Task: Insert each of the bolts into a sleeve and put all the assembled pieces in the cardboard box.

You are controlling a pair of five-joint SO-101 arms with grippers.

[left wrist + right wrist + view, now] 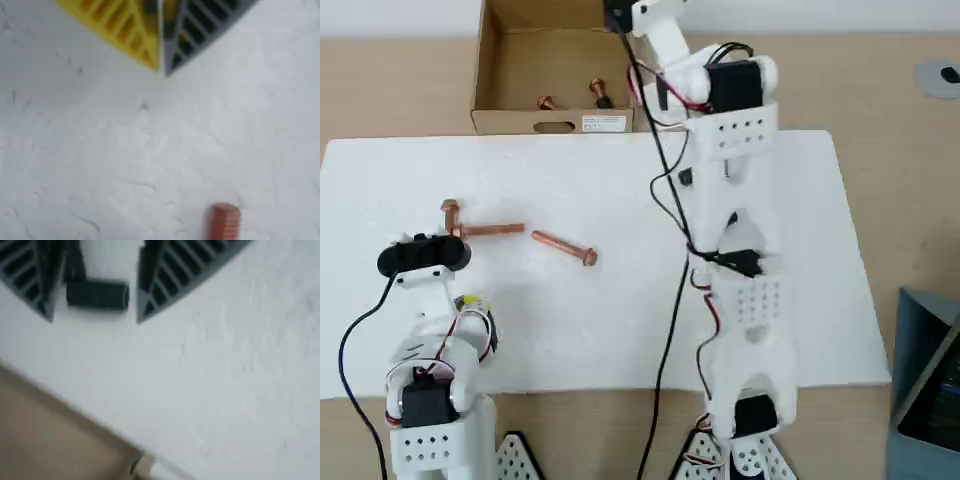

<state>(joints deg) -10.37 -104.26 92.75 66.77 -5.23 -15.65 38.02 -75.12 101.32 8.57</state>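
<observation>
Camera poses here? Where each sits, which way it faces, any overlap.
High: fixed above the table, facing down on mat, bolts, box; both arms show.
Left wrist: on the left arm, facing down at the mat and a bolt; shut left gripper shows.
Right wrist: on the right arm, facing down at a sleeve; open right gripper shows.
Shared: high and left wrist both show the mat.

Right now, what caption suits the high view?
Copper bolts lie loose on the white mat; two copper pieces sit in the cardboard box.
</observation>
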